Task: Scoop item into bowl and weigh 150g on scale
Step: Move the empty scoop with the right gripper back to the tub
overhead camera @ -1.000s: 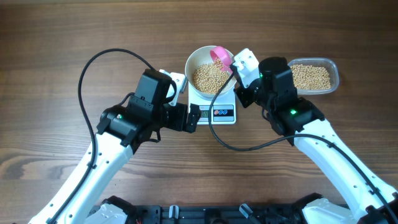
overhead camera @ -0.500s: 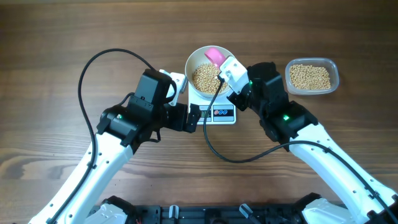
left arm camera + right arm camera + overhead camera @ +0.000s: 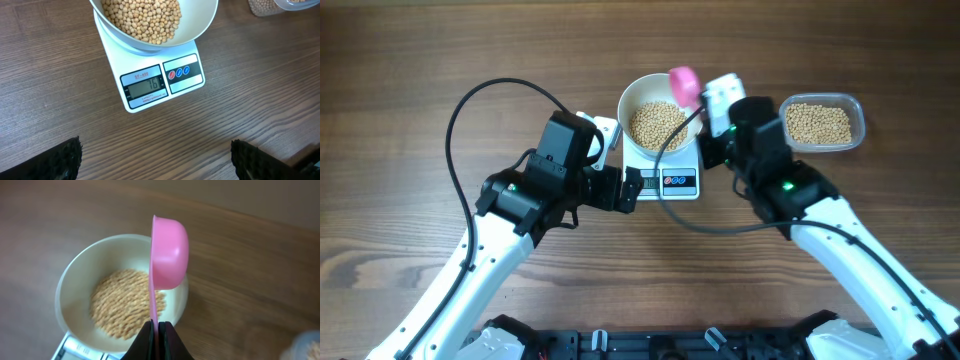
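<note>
The white bowl [image 3: 630,100] stands on the scale [image 3: 677,184] and holds a heap of tan beans [image 3: 658,124]. My right gripper [image 3: 157,325] is shut on the thin handle of a pink scoop [image 3: 169,255]. The scoop is turned on its side above the bowl's right rim [image 3: 182,292], over the beans [image 3: 125,302]. In the overhead view the scoop [image 3: 684,86] hangs at the bowl's upper right edge. My left gripper [image 3: 156,152] is open and empty above the table just in front of the scale [image 3: 165,80], whose display reads 76. The bowl [image 3: 202,27] of beans [image 3: 142,17] fills the top of the left wrist view.
A clear plastic tub [image 3: 858,122] with more beans [image 3: 818,123] sits to the right of the bowl, behind my right arm. Black cables loop from both arms over the wooden table; one crosses in front of the scale.
The right gripper swung the pink scoop left over the bowl and back right to the bowl's right rim. The left arm has not moved.
</note>
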Robot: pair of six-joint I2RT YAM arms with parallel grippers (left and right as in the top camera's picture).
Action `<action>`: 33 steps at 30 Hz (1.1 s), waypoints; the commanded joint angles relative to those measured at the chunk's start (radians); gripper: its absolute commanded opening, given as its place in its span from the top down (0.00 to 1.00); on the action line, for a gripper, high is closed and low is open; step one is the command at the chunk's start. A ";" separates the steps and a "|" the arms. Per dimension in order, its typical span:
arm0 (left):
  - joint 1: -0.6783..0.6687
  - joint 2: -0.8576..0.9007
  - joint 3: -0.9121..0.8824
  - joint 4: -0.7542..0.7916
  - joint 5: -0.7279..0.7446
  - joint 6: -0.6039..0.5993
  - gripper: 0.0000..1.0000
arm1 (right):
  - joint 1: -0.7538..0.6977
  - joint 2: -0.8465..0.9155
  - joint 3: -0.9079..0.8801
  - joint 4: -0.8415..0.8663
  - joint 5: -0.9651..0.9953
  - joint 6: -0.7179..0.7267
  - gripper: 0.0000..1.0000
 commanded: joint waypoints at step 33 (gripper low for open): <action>-0.003 -0.009 0.001 0.003 0.005 0.016 0.00 | -0.636 -0.017 0.008 -0.282 0.085 -0.343 0.96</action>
